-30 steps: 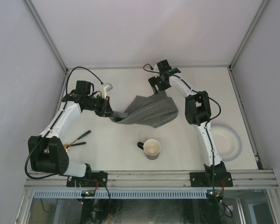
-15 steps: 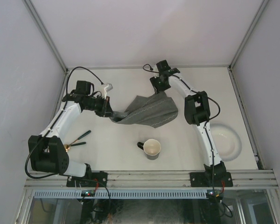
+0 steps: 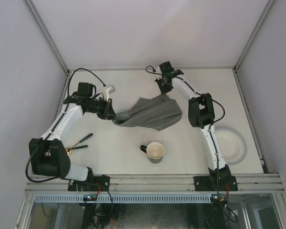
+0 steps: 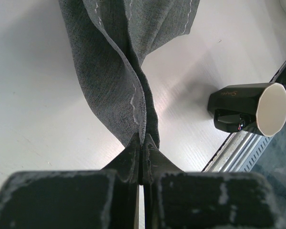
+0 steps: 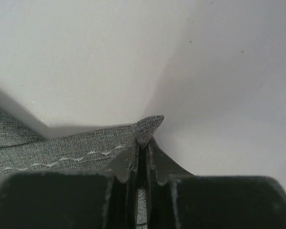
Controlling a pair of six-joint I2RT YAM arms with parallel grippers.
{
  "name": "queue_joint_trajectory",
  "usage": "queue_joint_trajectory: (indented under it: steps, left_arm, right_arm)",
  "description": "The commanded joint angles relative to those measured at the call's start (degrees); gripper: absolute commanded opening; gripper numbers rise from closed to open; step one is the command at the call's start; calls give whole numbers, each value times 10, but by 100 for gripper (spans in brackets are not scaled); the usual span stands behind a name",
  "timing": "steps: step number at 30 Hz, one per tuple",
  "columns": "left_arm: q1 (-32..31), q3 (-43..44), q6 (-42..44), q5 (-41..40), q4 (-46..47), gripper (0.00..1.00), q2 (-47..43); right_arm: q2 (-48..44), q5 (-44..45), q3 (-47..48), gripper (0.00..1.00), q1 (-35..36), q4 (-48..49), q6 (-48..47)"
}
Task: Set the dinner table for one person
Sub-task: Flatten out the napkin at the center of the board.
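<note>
While left gripper (image 4: pixel 142 143) and right gripper (image 5: pixel 142 142) each pinch the unspread grey stitched cloth mat (image 3: pixel 152 113), we judge black ceramic mug (image 3: pixel 155 151) and white round bowl (image 3: pixel 231 144) unplaced.

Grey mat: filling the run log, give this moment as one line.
left tool shut on grey mat | right tool shut on its corner | mat bunched between | mug, bowl on dinner table

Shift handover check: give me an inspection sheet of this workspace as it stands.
Surface: table off-white, no spills seen.
Job's things: grey mat held between both arms, creased, not flat; mug upright near the front; white bowl at right; cutlery at left.
Clutter: nothing seen.
Grippers: left gripper shut on the mat's bunched edge; right gripper shut on a corner.
Cables: black cable loops over the left arm.
Surroundings: white walls; metal rail along the near edge.
</note>
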Motion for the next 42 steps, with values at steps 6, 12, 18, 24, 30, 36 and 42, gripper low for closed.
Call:
queue_joint_trajectory:
  steps: [6,12,18,24,30,36,42]
  left_arm:
    - [4,81,-3,-41,25,0,-15]
    - [4,206,-54,-63,58,0,8]
    - [4,314,-83,-77,56,0,34]
    - [8,344,-85,-108,63,0,7]
    - [24,391,-92,-114,49,0,-30]
    - [36,448,-76,-115,21,0,-89]
    - [36,453,-59,-132,-1,0,-160]
  right_arm:
    - [-199,27,-64,0,0,34,-36]
    - [-341,45,-98,0,-8,2,-47]
    - [-496,55,-195,0,-30,-10,-56]
    - [-649,57,-286,0,-53,2,-82]
    - [-733,19,-278,0,-100,-8,-81]
    - [-802,-66,-246,0,-156,-12,-90]
    - [-854,-126,-229,0,-203,-26,-78]
